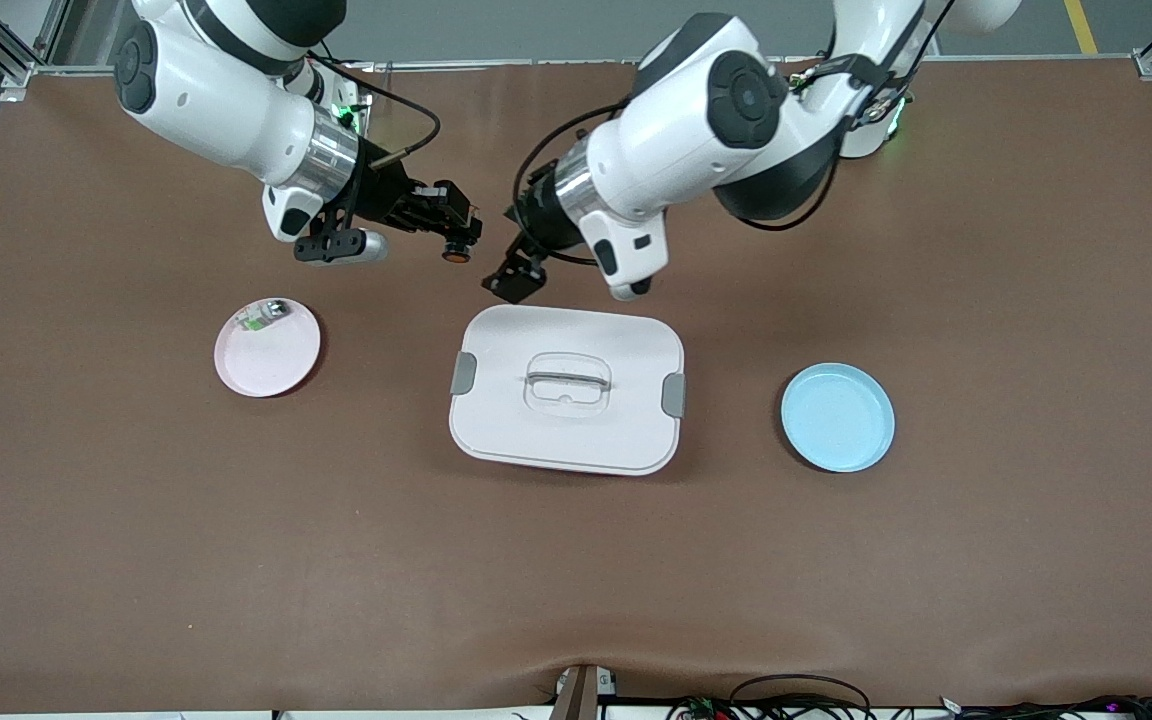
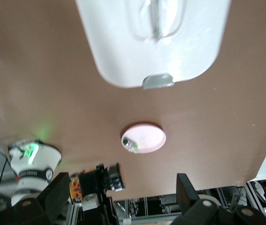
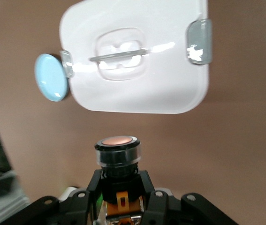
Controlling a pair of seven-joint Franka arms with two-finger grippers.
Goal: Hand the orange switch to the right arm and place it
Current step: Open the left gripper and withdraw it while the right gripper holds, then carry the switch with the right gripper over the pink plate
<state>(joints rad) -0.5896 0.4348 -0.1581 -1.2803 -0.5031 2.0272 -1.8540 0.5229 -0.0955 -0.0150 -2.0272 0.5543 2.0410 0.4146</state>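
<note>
The orange switch [image 1: 455, 250] is a stubby black cylinder with an orange button end. My right gripper [image 1: 451, 232] is shut on it and holds it in the air over the brown mat. In the right wrist view the switch [image 3: 117, 157] stands between the fingers [image 3: 119, 180] with its orange button face outward. My left gripper [image 1: 513, 282] is open and empty, just beside the switch and apart from it, above the edge of the white box. In the left wrist view its fingers [image 2: 121, 194] stand wide apart, and the switch [image 2: 111, 176] shows a little way off.
A white lidded box [image 1: 626, 420] with grey latches lies mid-table. A pink plate [image 1: 271, 365] holding a small white-and-green part [image 1: 261, 316] lies toward the right arm's end. A blue plate [image 1: 837, 416] lies toward the left arm's end.
</note>
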